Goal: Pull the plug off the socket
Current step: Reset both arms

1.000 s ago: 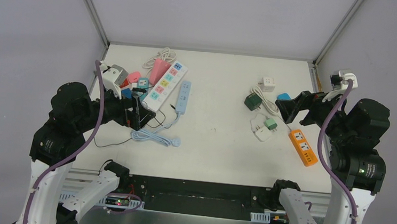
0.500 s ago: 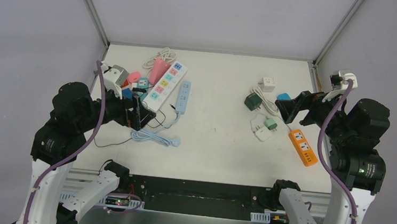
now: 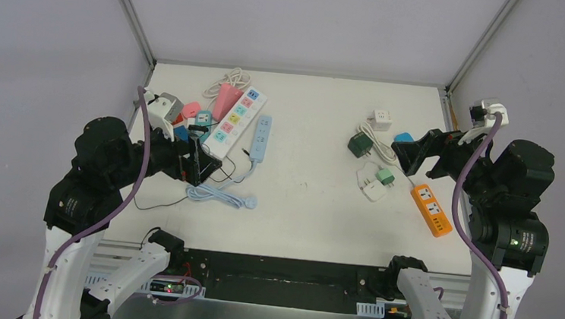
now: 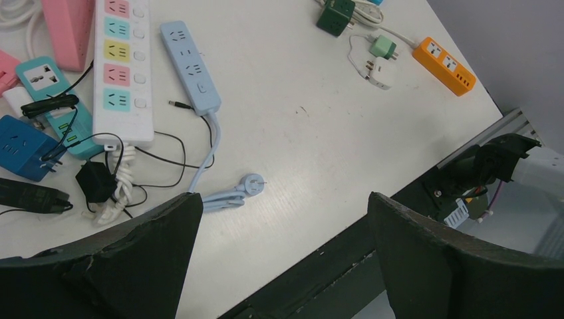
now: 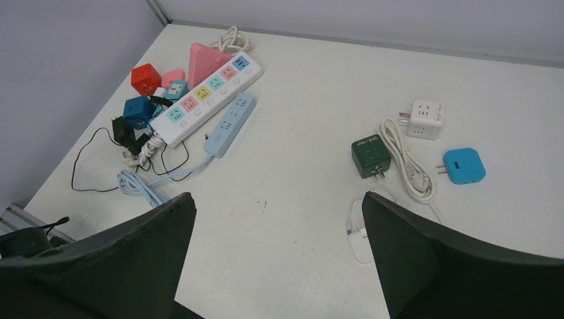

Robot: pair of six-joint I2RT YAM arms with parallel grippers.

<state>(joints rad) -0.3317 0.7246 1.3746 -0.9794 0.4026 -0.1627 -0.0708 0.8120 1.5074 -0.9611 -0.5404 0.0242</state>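
Note:
A white power strip with coloured sockets lies at the back left beside a light blue strip. The light blue strip's round plug lies loose on the table. A small black plug with a thin black cable sits at the white strip's near end, next to a blue cube socket. I cannot tell whether the black plug is seated in a socket. My left gripper hangs open and empty above the cable pile. My right gripper hangs open and empty above the right-hand group.
An orange strip lies at the right. Near it are a dark green cube, a white cube, a blue adapter and a coiled white cable. A pink strip and a red cube sit at the back left.

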